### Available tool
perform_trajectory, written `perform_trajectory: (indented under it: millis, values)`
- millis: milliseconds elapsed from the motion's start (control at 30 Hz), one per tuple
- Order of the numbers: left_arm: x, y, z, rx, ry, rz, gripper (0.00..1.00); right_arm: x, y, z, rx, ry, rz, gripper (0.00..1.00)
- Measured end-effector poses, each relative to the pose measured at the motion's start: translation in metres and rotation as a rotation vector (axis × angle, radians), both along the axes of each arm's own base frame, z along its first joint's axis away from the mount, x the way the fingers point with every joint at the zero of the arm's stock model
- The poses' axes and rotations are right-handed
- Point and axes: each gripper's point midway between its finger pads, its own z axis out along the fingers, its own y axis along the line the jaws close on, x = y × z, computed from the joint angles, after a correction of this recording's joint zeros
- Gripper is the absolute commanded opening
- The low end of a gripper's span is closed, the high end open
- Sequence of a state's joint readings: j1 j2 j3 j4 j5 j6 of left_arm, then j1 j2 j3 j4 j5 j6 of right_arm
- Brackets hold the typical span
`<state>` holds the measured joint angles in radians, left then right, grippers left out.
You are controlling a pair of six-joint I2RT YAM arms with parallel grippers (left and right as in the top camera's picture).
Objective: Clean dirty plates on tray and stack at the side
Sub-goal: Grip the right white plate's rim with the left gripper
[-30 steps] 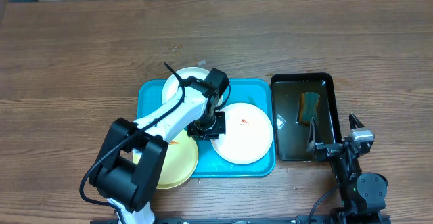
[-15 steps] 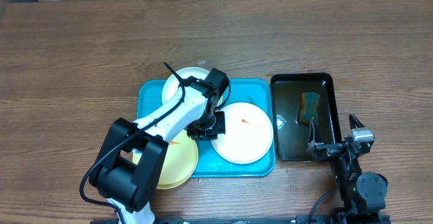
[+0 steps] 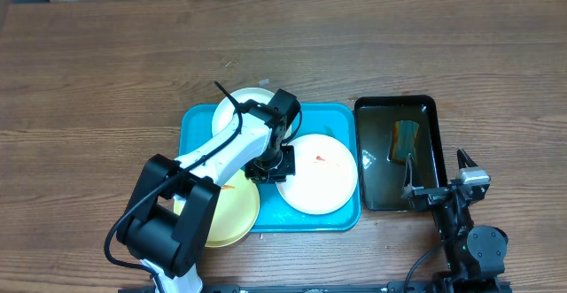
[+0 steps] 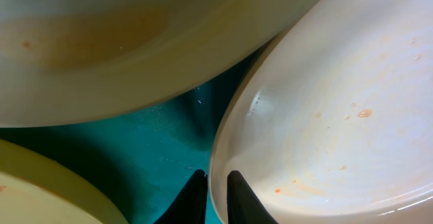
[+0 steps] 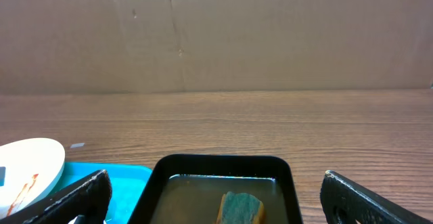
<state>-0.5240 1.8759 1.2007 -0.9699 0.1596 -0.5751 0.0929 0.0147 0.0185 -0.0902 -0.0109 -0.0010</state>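
Observation:
The turquoise tray (image 3: 197,125) holds three plates. A white plate (image 3: 321,173) with orange-red smears lies at the right, a second white plate (image 3: 232,109) at the back, and a pale yellow plate (image 3: 232,215) at the front left. My left gripper (image 3: 268,165) is shut on the left rim of the right white plate; in the left wrist view its fingers (image 4: 215,187) pinch that rim (image 4: 325,116). My right gripper (image 3: 436,171) is open and empty in front of the black basin.
A black basin (image 3: 379,107) of dark water stands right of the tray with a sponge (image 3: 405,140) in it; both show in the right wrist view, basin (image 5: 223,163) and sponge (image 5: 240,207). Bare wooden table lies behind and to the left.

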Motion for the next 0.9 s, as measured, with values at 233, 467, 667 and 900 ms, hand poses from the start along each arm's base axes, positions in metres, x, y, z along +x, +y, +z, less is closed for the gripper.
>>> perform_trajectory:
  millis: [233, 467, 667, 900]
  values:
    - [0.0029, -0.0016, -0.0002, -0.007, -0.012, 0.000, 0.14, 0.0000, 0.0000, 0.0000, 0.000, 0.000, 0.000, 1.00]
    - [0.0047, -0.0019, -0.0004, -0.006, -0.020, 0.002, 0.05, 0.0000, 0.0001, 0.0001, 0.000, 0.000, 0.000, 1.00]
    - [0.0047, -0.0019, -0.0004, -0.006, -0.020, 0.002, 0.04, 0.0000, 0.0000, 0.0000, 0.000, 0.000, 0.000, 1.00]
    - [0.0048, -0.0019, -0.0004, -0.007, -0.020, 0.002, 0.04, 0.0000, 0.0001, 0.0000, 0.000, 0.000, 0.000, 1.00]
